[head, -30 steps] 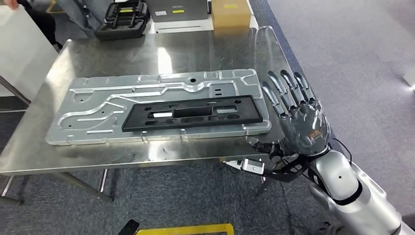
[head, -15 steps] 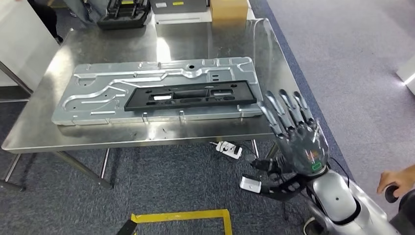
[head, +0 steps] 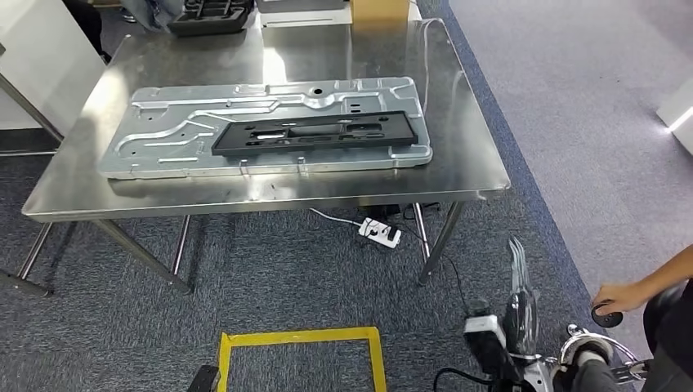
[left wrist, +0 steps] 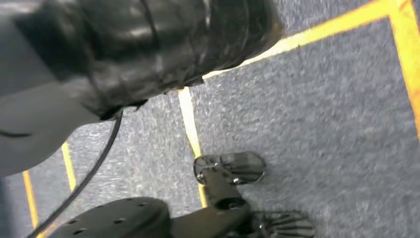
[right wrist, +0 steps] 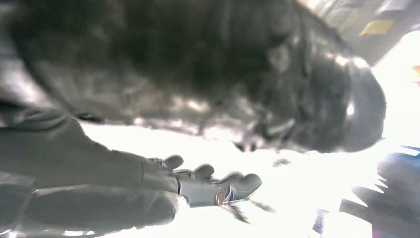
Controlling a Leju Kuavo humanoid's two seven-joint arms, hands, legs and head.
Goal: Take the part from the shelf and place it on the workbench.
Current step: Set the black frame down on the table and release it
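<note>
Grey carpet with yellow floor tape runs under the steel workbench (head: pixel 482 155). Black part (head: pixel 319 135) lies flat on the silver stamped panel (head: pixel 163 147), mid-bench, nothing touching it. A second ago the right hand (head: pixel 521 294) hovered at the bench's right edge; now it hangs low, well clear of the bench, fingers straight and apart, holding nothing. Whole view has pulled back, so the robot is retreating. Placement looks done. Left hand (left wrist: pixel 124 54): grey cover visible, finger state cannot be told. A person's hand (head: pixel 621 298) is near the right hand.
</note>
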